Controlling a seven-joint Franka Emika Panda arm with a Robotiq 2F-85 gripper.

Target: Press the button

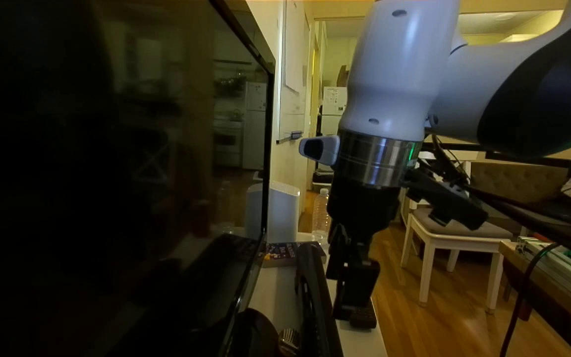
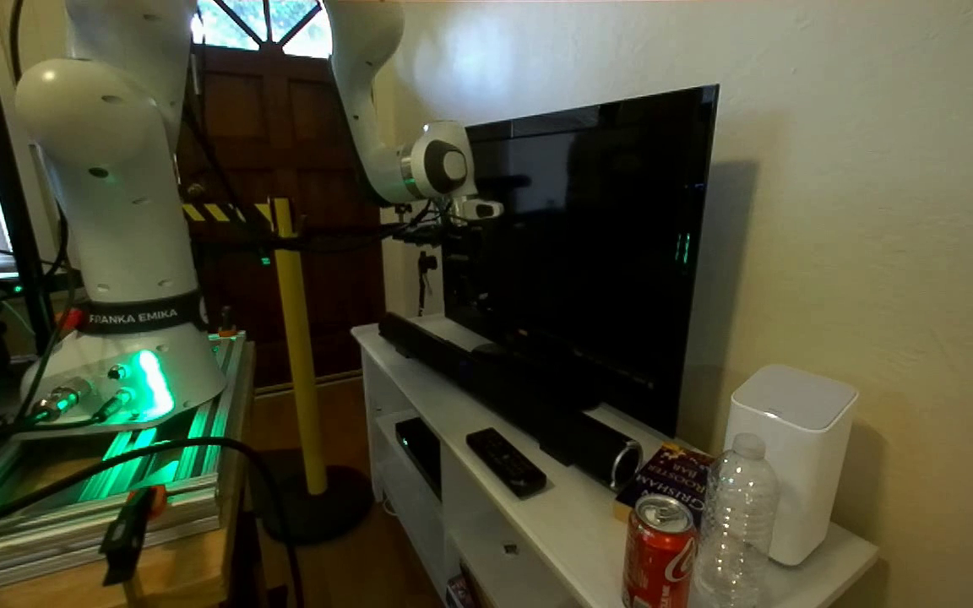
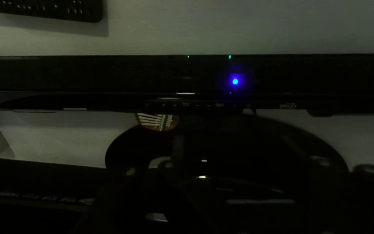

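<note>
The pincer (image 1: 345, 295) points downward over the desk (image 2: 571, 515), in front of the television (image 2: 592, 253); dark on dark — I cannot tell how wide it is spread or whether it holds anything; the sound bar (image 2: 499, 393) runs lengthwise between television and front edge, bearing a blue light (image 3: 235, 81) and a row of button-like marks (image 3: 186, 104) — which button is meant I cannot tell; the remote (image 2: 506, 462) lies by the front edge.

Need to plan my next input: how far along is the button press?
Approach is still under way: the tool is well above the soundbar. In hand, probably: lining up with its row of small markings, perhaps buttons. Likely left: the press, since no contact shows; the lit blue light alone doesn't confirm one.
</note>
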